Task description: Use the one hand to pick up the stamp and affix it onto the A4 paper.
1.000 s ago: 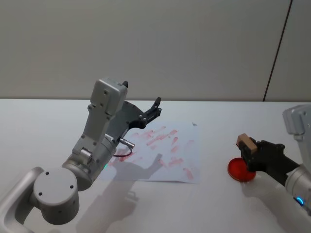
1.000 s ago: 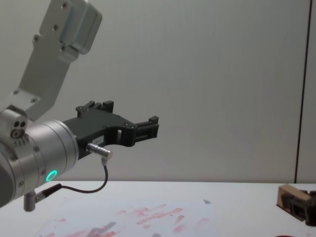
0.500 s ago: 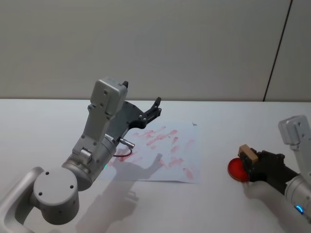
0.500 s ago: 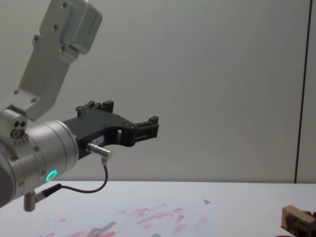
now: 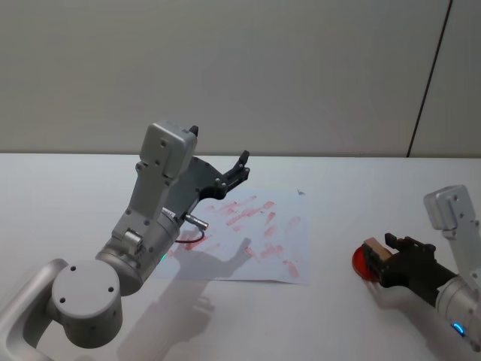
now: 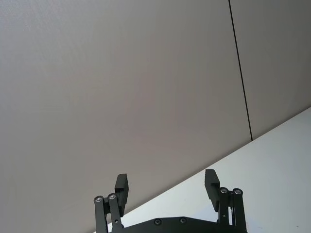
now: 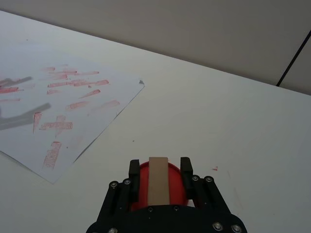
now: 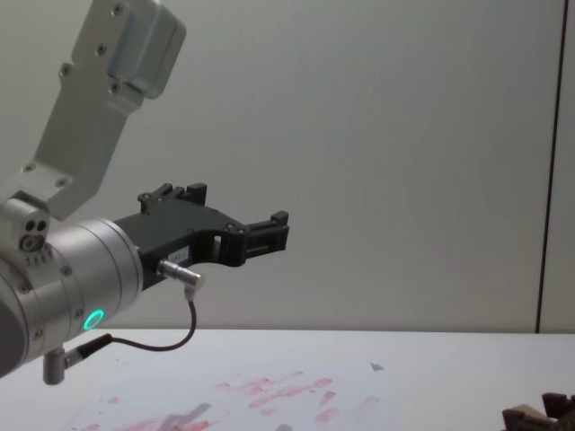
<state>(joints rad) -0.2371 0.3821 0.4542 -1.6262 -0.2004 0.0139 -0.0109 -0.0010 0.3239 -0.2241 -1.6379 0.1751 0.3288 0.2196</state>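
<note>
The stamp, a tan wooden block, stands loose between the opening fingers of my right gripper, the one hand with the blue ring. In the right wrist view the stamp sits low over a round red ink pad, with the right gripper opening around it. The A4 paper, white with red smears, lies flat on the table to the left of the pad. My left gripper, on the green-ringed wrist, hangs open high above the paper's far left part, holding nothing.
The red ink pad rests on the white table right of the paper. A grey wall stands behind the table. The left arm's body looms over the paper's left side and casts a shadow on it.
My right gripper has come down and back toward me with the stamp, from above the red pad to right on it. The left arm has stayed still.
</note>
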